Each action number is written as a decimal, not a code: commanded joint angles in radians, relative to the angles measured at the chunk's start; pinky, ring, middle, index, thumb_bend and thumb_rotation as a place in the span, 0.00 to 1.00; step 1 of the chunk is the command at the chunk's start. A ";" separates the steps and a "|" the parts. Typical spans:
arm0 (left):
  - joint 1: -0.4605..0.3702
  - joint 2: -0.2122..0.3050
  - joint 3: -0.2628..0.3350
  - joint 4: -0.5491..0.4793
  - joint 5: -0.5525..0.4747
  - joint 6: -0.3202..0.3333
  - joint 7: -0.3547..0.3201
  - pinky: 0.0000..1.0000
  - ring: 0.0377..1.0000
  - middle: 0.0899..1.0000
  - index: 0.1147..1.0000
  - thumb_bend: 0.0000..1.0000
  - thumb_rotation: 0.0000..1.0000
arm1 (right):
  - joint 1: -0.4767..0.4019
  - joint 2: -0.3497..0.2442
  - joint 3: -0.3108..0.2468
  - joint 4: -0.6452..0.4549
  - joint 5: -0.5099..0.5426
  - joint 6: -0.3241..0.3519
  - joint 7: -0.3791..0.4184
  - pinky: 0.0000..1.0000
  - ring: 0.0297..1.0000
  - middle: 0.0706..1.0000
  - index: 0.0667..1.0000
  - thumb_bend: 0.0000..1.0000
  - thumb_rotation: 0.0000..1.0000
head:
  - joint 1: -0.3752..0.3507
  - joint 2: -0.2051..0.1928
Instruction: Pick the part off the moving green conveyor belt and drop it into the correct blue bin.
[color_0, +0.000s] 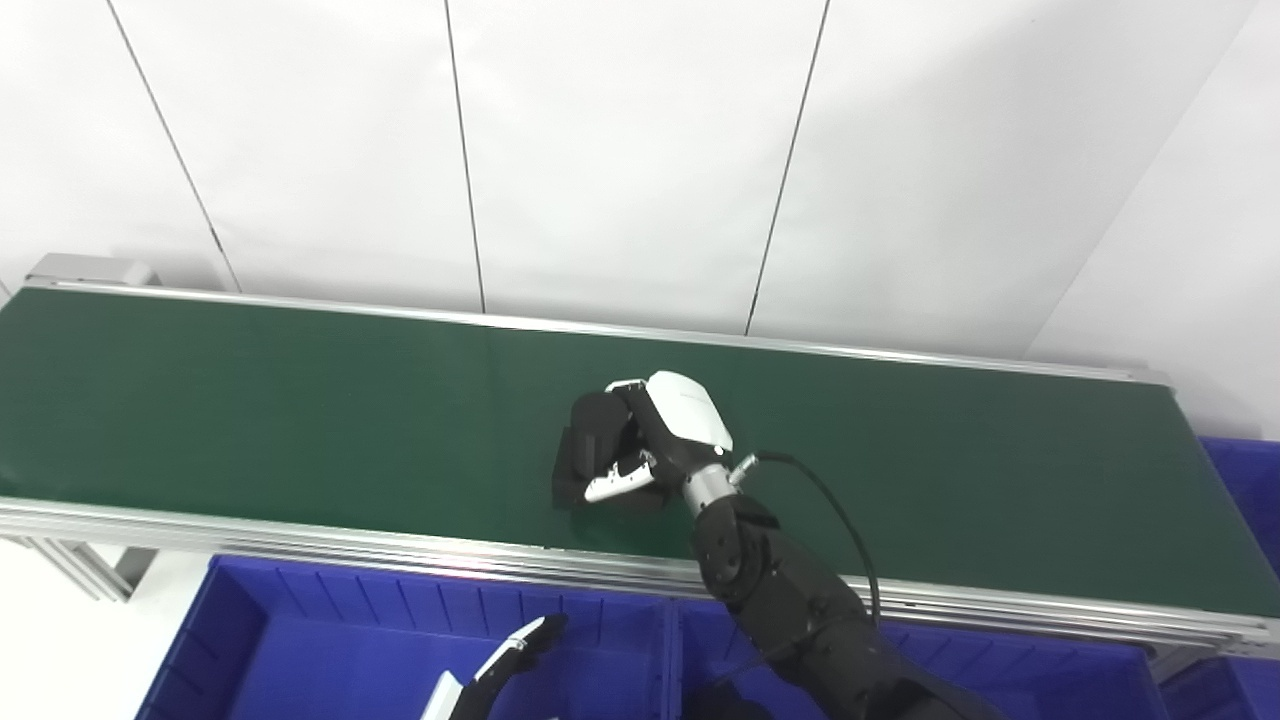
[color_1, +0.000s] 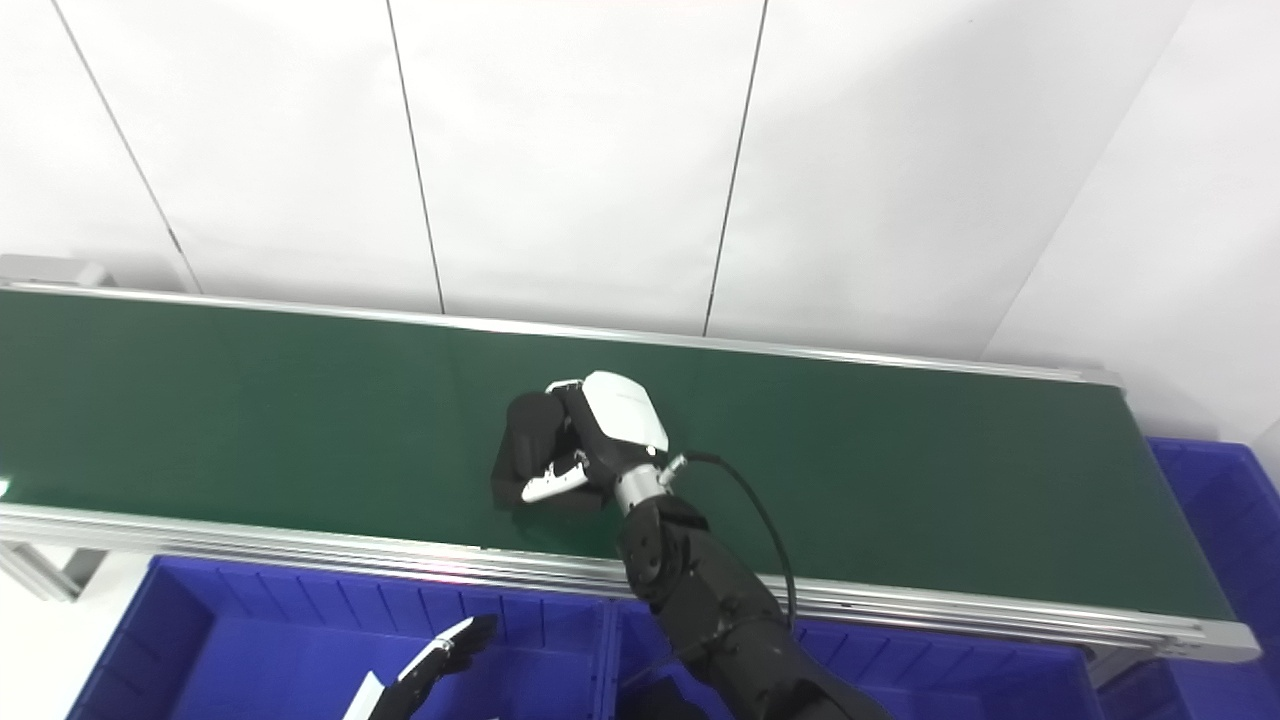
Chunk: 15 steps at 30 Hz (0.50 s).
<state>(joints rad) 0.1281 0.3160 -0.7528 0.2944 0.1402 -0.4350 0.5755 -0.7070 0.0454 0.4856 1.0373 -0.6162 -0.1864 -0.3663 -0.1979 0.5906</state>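
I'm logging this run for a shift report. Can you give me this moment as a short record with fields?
belt: green, bare apart from the part
part: black, on the belt near its front edge
right hand: closed around the part
left hand: low over the left blue bin, holding nothing
other bins: middle, far right

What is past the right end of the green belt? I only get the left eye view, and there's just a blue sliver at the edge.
Observer: The right eye view shows more of it. It is an open-topped blue bin standing past the end of the belt.
Operator: Does the metal frame stop before that bin?
Observer: Yes. The frame's near right corner, cut off in your view, shows whole here, and the bin lies beyond it.
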 joint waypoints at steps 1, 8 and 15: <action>-0.016 0.012 -0.012 -0.020 0.016 -0.035 0.030 0.84 0.85 0.85 0.84 0.75 0.79 | -0.024 0.008 0.001 -0.032 -0.004 -0.053 -0.028 0.35 0.41 0.40 0.51 0.51 0.00 | 0.003 -0.003; -0.026 0.021 -0.043 -0.013 0.024 -0.035 0.074 0.83 0.84 0.85 0.84 0.76 0.80 | 0.018 -0.011 -0.019 -0.142 0.004 -0.043 -0.031 0.36 0.42 0.40 0.50 0.52 0.00 | -0.023 0.012; -0.020 0.033 -0.059 -0.044 0.020 -0.035 0.085 0.85 0.86 0.86 0.85 0.73 0.82 | 0.155 -0.080 -0.068 -0.481 0.005 0.000 0.027 0.38 0.44 0.42 0.49 0.52 0.00 | -0.030 0.062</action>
<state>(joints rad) 0.1153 0.3375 -0.8078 0.2884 0.1483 -0.4353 0.6480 -0.5384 -0.0191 0.4336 0.6207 -0.6077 -0.1927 -0.3435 -0.2285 0.6533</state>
